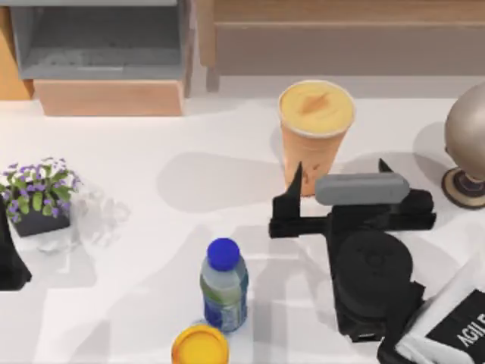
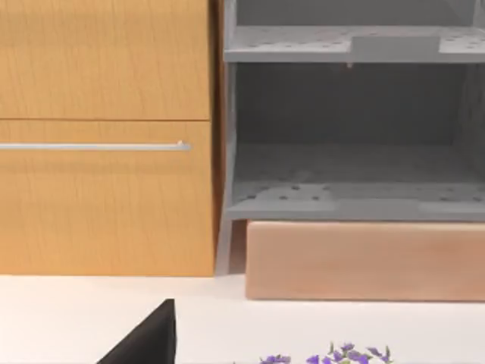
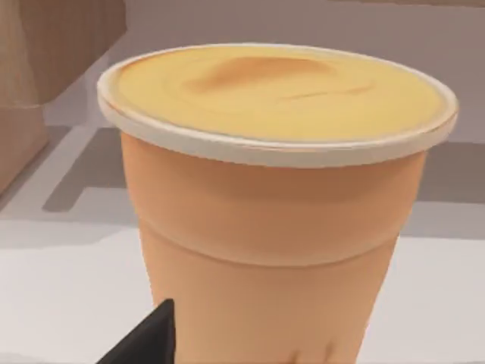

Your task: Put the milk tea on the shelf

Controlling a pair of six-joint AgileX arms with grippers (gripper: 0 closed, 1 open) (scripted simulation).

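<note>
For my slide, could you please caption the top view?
Right gripper open just short of the milk tea, below the shelf.

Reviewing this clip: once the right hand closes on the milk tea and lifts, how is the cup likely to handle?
The milk tea is tall and tapers toward its base, so it may tip if pushed high up. Its smooth slanted wall could slip downward through the right hand, though the pale rim might catch it. The fingers are just short of it, open. The left hand sits parked at the table's left edge.

milk tea (image 1: 314, 136): smooth, matt cup | shelf (image 1: 341, 30): light wood | table (image 1: 151, 227): smooth white | bottle (image 1: 224, 284): shiny plastic
</note>
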